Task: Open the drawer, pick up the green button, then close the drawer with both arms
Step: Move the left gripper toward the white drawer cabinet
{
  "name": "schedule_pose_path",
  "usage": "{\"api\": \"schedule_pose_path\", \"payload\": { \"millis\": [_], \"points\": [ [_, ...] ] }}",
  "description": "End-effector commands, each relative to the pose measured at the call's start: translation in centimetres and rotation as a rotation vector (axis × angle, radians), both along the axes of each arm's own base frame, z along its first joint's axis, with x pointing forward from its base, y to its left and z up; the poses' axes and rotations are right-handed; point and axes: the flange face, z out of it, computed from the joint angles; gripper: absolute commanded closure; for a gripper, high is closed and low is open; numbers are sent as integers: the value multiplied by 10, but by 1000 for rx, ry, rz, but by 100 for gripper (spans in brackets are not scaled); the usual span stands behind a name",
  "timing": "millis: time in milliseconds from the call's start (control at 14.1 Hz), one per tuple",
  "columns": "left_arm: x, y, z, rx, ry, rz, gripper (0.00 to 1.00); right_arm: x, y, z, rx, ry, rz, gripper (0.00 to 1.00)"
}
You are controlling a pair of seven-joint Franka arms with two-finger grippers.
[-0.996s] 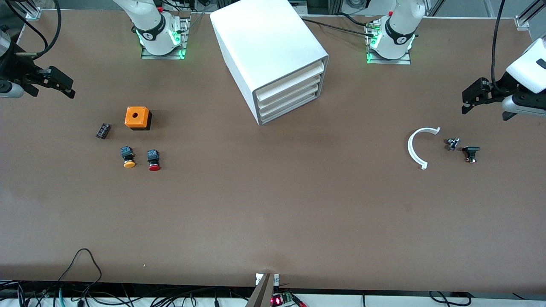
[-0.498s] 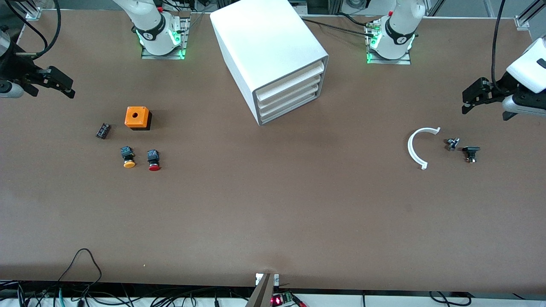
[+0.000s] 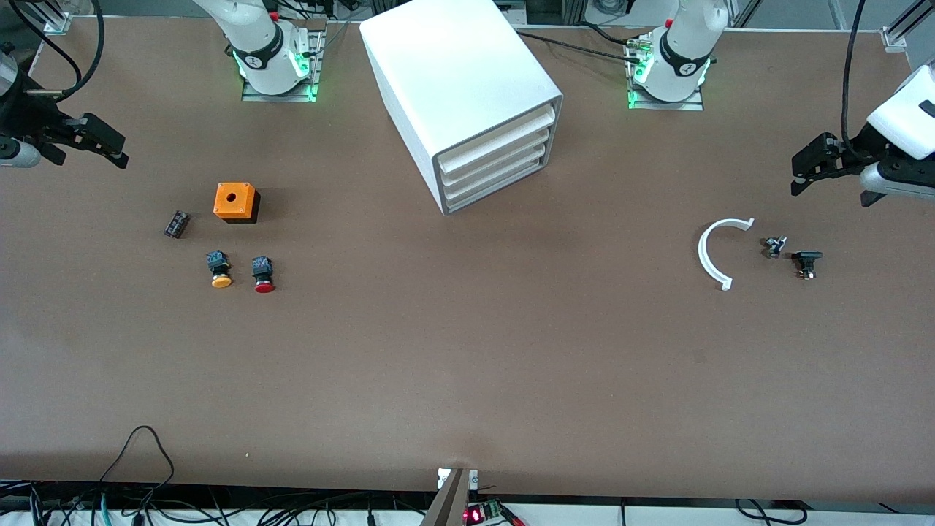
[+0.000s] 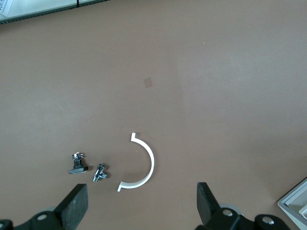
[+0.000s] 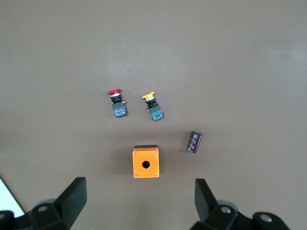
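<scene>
Drawer (image 3: 495,184) front faces the front camera, shut.

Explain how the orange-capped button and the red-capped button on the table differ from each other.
The orange-capped button has an orange-yellow cap; the red-capped button has a red one. The orange-capped button lies closer to the right arm's end of the table, the red-capped button closer to the cabinet. Both lie on their sides, apart, with dark blocky bodies and caps pointing toward the front camera.
</scene>
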Motion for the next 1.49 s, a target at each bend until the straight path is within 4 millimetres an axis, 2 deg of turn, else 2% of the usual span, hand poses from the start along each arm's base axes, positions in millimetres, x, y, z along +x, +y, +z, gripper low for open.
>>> {"api": "schedule_pose_path", "payload": {
  "millis": [0, 71, 213, 285, 356, 498, 640, 711, 783, 854, 925, 1138, 1423],
  "points": [
    [8, -2, 4, 4, -2, -18, 0, -3, 2, 7, 13, 3, 5, 0],
    [10, -4, 0, 4, 6, -22, 0, -3, 2, 7, 13, 3, 5, 0],
    [23, -11, -26, 4, 46, -42, 0, -3, 1, 7, 13, 3, 0, 0],
    [25, -22, -34, 4, 61, -50, 0, -3, 2, 7, 13, 3, 2, 0],
    [26, -23, -37, 1, 64, -52, 0, -3, 1, 8, 13, 1, -1, 0],
    [35, -27, -70, 3, 123, -60, 0, -3, -1, 8, 13, -1, -7, 0],
    [37, -32, -78, -1, 136, -72, 0, 1, 0, 3, 8, 4, -1, 0],
    [44, -41, -103, -2, 179, -90, 0, 4, 2, 0, 5, 9, 6, 0],
    [50, -47, -139, -5, 240, -98, 0, 12, 4, -9, 5, 26, 15, 0],
    [51, -48, -153, -10, 266, -108, 0, 19, 6, -16, 6, 46, 21, 0],
    [52, -51, -158, -36, 277, -106, 0, 20, 7, -19, 6, 65, 26, 0],
    [57, -59, -205, -132, 363, -85, 0, 19, 10, -30, 20, 123, 28, 0],
    [59, -79, -259, -360, 473, -12, 0, 17, 37, -27, 21, 121, 65, 0]
  ]
}}
